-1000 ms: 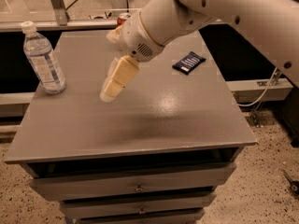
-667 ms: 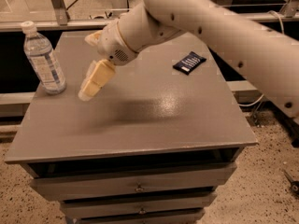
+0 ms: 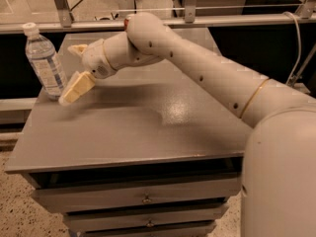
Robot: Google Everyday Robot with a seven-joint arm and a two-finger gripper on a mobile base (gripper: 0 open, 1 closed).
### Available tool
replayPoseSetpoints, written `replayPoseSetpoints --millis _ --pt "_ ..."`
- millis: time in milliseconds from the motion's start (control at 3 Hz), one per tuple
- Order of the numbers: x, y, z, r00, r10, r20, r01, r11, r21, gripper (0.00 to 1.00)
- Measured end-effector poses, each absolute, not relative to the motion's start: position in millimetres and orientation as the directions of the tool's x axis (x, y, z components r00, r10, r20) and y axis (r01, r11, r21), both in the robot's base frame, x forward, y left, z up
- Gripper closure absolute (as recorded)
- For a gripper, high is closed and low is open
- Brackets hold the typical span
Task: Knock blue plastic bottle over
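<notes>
— Where does the blue plastic bottle stand?
— Upright at the left edge of the table, cap up, long axis vertical.
— And the gripper?
— Just to the bottle's right, low by its base, with the tip slanting down-left toward it. Whether they touch cannot be told, but the gripper is spread.
— So the push?
— Probably leftward. The arm hides the table's far right part.
</notes>
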State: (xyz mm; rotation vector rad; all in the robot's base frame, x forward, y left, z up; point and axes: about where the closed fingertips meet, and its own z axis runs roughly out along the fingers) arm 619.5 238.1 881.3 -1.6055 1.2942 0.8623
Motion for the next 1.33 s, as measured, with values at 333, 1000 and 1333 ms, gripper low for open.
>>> replayPoseSetpoints --millis 333,1000,1333 --pt "622 264 875 0.177 -0.31 -0.934 -0.983 -0.107 -0.151 0.0" --pt "612 304 873 0.109 -0.255 -0.961 -0.981 -0.185 -0.062 0.38" --pt "612 300 876 0.099 -0.251 -0.963 -0.982 -0.18 -0.054 0.61"
